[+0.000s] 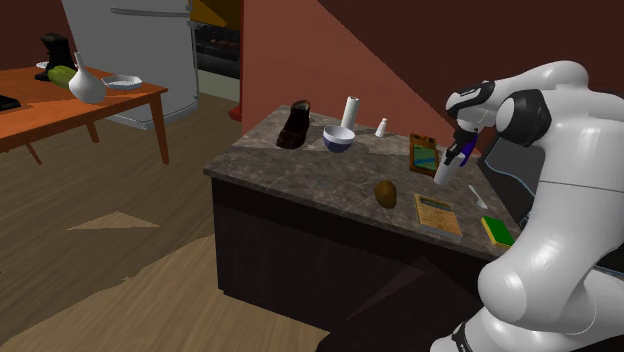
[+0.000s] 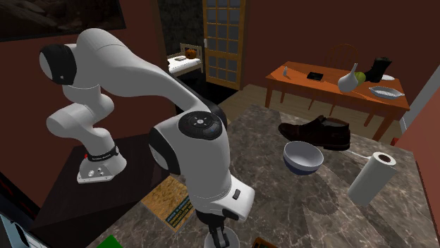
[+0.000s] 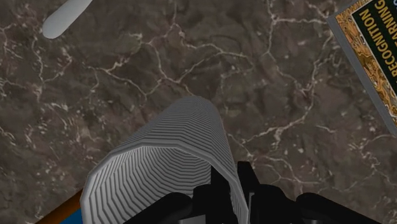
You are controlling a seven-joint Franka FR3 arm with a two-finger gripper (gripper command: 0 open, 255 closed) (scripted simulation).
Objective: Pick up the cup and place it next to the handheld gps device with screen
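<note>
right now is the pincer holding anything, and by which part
The grey ribbed cup, pinched by the pincer at one side of its rim.

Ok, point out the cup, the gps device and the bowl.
cup (image 3: 167, 159), wrist view, ribbed grey side
gps device (image 1: 424, 158), shoulder view, its screen
bowl (image 2: 302, 168), second exterior view, blue outer wall

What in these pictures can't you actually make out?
Wrist view: the cup hides most of the GPS device; the picture's edge cuts off the title of the book.
Shoulder view: the brown lump on the counter is too small to identify.
</note>
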